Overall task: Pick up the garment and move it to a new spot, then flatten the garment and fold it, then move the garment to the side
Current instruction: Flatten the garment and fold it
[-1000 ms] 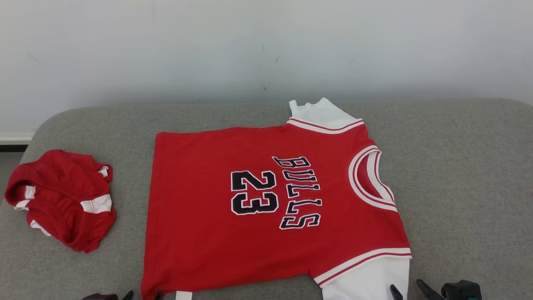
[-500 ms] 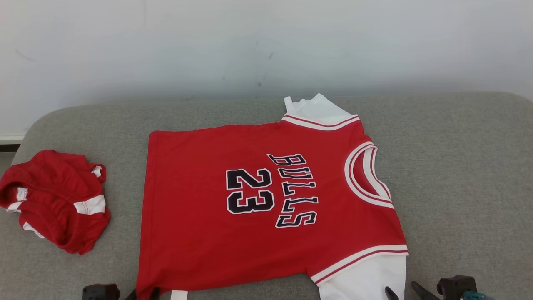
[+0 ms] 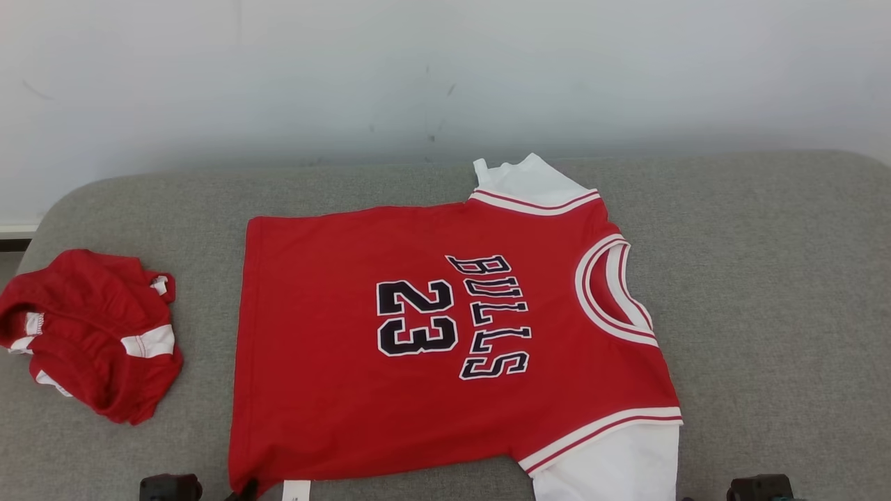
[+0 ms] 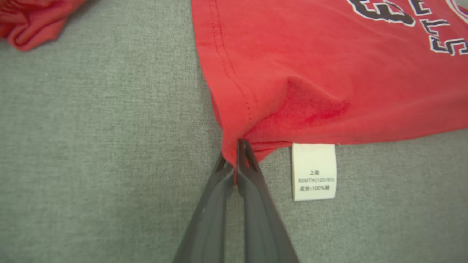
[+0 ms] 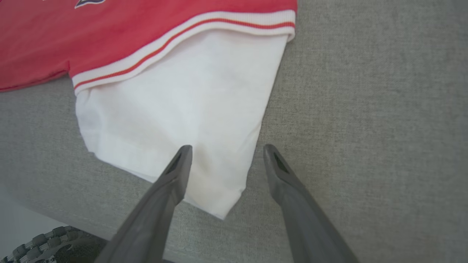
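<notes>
**Operator:** What have you got, from the left edge of the head view?

**Clerk:** Item one: a crumpled red piece with white trim, bunched at the far left of the grey padded surface. It sits apart from the main item, and you have no hold on it.

**Operator:** And the main item?

**Clerk:** Item two: the jersey, red and spread flat across the middle of the frame. Its hem is toward the left and its neck opening toward the right. The "23" and "BULLS" lettering reads sideways.

**Operator:** The left fingers?

**Clerk:** In the left wrist view your left fingers are pinched tight together on the jersey's lower-left hem corner. The cloth puckers up into the tips. Just right of them a white care label hangs from the jersey's edge and lies flat on the grey.

**Operator:** Further right?

**Clerk:** Item three: the white sleeves. One shows at the jersey's upper edge, and one at its lower right below the red-and-white striped band.

**Operator:** The right fingers?

**Clerk:** Your right fingers are spread wide and hold nothing. In the right wrist view one tip is over the lower sleeve's outer corner. The other is over bare grey just beside the sleeve's edge. I cannot tell whether either tip touches.
</notes>
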### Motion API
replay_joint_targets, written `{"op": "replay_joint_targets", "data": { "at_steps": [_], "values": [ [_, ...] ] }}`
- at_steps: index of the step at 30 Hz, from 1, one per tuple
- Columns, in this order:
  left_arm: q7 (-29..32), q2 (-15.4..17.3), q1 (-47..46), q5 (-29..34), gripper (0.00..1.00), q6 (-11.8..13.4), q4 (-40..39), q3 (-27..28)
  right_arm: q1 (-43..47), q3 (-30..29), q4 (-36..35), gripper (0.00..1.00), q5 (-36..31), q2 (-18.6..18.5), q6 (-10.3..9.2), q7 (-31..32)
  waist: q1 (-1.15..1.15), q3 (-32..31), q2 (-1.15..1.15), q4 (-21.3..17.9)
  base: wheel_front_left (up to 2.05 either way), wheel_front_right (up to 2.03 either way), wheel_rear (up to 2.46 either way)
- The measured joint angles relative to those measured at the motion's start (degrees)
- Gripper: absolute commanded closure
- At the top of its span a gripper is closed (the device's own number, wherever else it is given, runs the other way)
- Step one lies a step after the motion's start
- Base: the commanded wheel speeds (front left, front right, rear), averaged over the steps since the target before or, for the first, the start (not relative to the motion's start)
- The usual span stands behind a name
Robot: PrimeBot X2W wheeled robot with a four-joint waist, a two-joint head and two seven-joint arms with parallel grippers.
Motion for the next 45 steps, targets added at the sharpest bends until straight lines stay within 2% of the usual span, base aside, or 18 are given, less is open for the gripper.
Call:
{"op": "replay_joint_targets", "data": {
  "at_steps": [4,5,6,7,14,25,29,34,37,45],
  "values": [
    [-0.2,-0.1,-1.0,0.0,1.0,-0.1,0.8,-0.6,-0.1,0.5,0.3,0.0,1.0,0.2,-0.48,2.7,0.0,0.1,0.0,0.1,0.0,0.0,0.0],
    [-0.4,-0.1,-1.2,0.0,1.0,-0.1,1.0,-0.7,-0.3,0.9,0.6,0.18,1.0,0.1,-0.49,3.5,0.0,0.1,0.0,0.2,0.0,0.0,0.0],
    [-0.5,-0.2,-1.3,0.0,1.0,-0.1,1.2,-0.9,-0.5,1.0,0.9,0.55,1.1,0.3,-0.52,4.1,0.0,0.1,0.0,0.3,0.0,0.0,0.0],
    [-0.5,-0.3,-1.4,0.0,1.0,-0.1,1.4,-1.0,-0.7,1.1,1.1,1.0,1.6,0.4,-0.67,4.7,0.0,0.1,0.0,0.3,0.0,0.0,0.0],
    [-1.2,-0.8,-2.3,-0.8,1.0,-0.2,2.8,-1.5,-1.3,1.4,0.9,1.0,3.4,1.5,-0.38,6.8,0.0,-0.6,0.0,1.1,0.0,0.0,0.0],
    [-3.5,1.1,-1.3,-2.1,1.0,-0.2,3.3,0.1,-1.0,-5.9,-4.4,1.0,8.7,-1.4,0.37,5.9,0.0,-1.6,0.0,-0.1,0.0,0.0,0.0],
    [-3.8,1.6,-0.5,-2.1,1.0,-0.2,2.3,-0.1,0.6,-7.3,-6.8,1.0,10.7,-1.8,0.71,5.6,0.0,-1.8,0.0,-0.4,0.0,0.0,0.0],
    [-3.9,1.6,-0.5,-2.1,1.0,-0.2,-0.1,-0.9,0.9,-8.0,-10.4,1.0,16.0,0.1,3.19,5.7,0.0,-2.1,0.0,-0.4,0.0,0.0,0.0],
    [-4.0,1.8,-0.5,-1.7,1.0,-0.2,-1.3,-1.4,0.9,-8.6,-11.9,1.0,17.4,0.3,3.45,5.7,0.0,-2.5,0.0,-0.3,0.0,0.0,0.0],
    [-4.0,3.7,0.6,-1.6,1.0,-0.2,-5.4,-1.2,0.3,-10.7,-14.8,1.0,17.7,-2.7,3.39,7.3,0.0,-3.3,0.0,-0.4,0.0,0.0,0.0]
  ]
}}
